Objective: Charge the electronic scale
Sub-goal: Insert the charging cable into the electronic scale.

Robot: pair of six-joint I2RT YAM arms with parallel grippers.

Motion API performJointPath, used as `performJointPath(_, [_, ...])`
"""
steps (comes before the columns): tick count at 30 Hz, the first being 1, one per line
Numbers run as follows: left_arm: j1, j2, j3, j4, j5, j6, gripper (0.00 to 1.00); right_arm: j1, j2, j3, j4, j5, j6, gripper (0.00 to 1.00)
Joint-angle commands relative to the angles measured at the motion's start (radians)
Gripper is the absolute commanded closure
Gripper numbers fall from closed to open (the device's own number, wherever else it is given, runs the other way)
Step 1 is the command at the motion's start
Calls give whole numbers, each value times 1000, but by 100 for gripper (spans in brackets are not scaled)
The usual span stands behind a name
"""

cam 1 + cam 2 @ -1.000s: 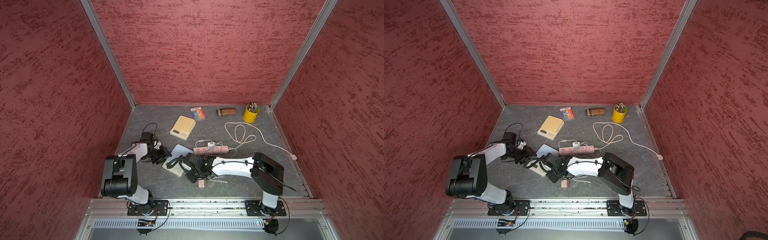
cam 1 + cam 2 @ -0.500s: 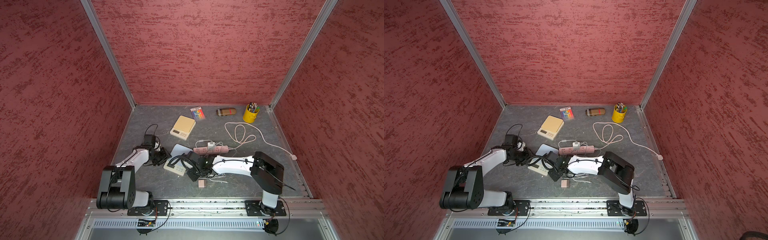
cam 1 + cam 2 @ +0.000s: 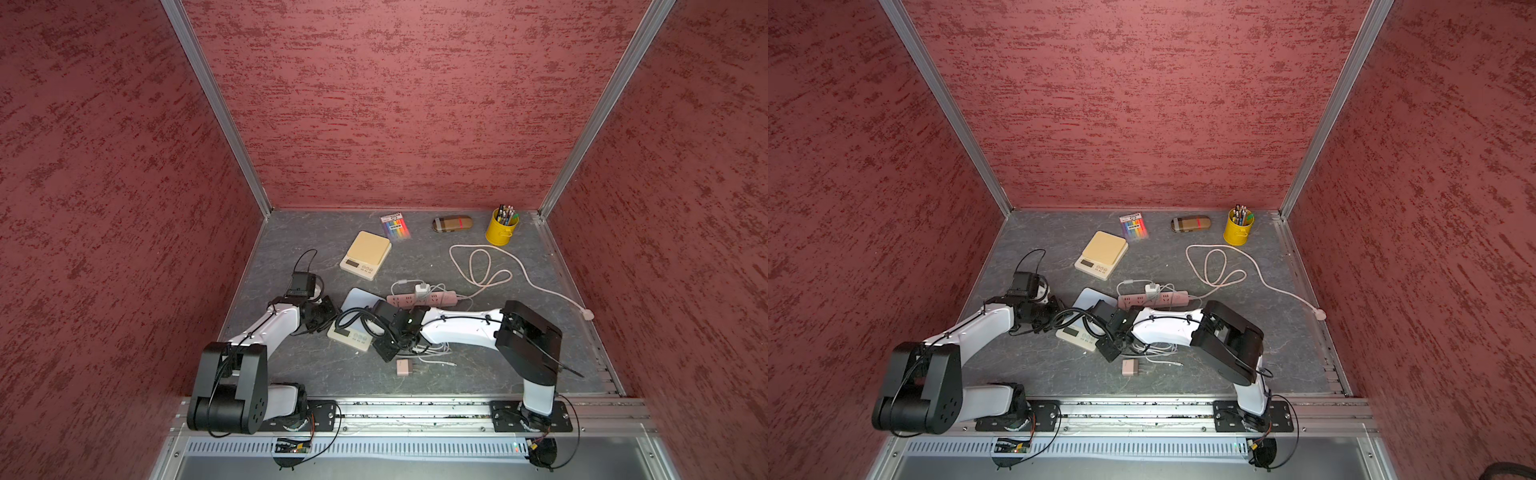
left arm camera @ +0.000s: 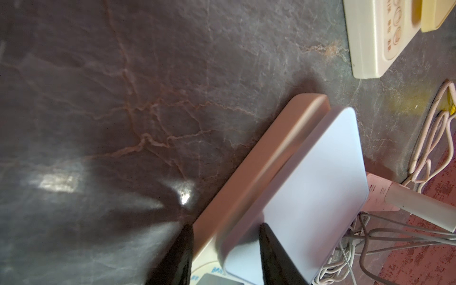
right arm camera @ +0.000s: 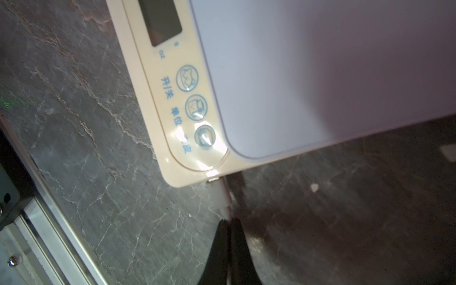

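The electronic scale [image 3: 351,337], cream with a white plate, lies between my two arms in both top views [image 3: 1076,335]. My left gripper [image 4: 225,256] has one finger [image 4: 181,256] against the scale's cream side [image 4: 259,158] and the other over the white plate, still part open around that edge. My right gripper [image 5: 229,221] is shut on a white charging cable's plug [image 5: 224,196]. The plug's metal tip sits at the port [image 5: 213,179] in the scale's side, close to the button corner. In a top view the right gripper [image 3: 388,347] is at the scale's near right corner.
A pink power strip [image 3: 419,298] holding a white charger [image 3: 421,289] lies just behind the right forearm. A pink adapter [image 3: 402,367] and loose white cable lie near the front. Farther back are a beige scale [image 3: 365,254], a looped pink cord [image 3: 482,266] and a yellow pencil cup [image 3: 502,227].
My left arm has kept its gripper almost in place, and its jaws have narrowed a little around the scale's edge. The right arm has hardly moved.
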Motion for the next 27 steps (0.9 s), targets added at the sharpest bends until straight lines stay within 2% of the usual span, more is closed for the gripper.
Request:
performJointPath(1, [-57, 6, -60, -173, 137, -59, 58, -9, 30, 99, 318, -2, 5, 100])
performJointPath(8, [-57, -5, -88, -156, 130, -77, 60, -20, 70, 158, 313, -5, -17, 100])
performJointPath(11, [-45, -29, -84, -170, 92, -80, 59, -24, 83, 177, 306, -6, -25, 100])
performJointPath(17, [56, -121, -68, -191, 27, -66, 52, -29, 61, 146, 294, 4, -37, 83])
performJointPath(22, [98, -117, -5, -217, 12, 2, 40, -29, 20, 92, 261, -11, -54, 80])
performJointPath(27, [149, -106, 57, -228, 21, 64, 34, -31, -57, 42, 198, 38, -68, 70])
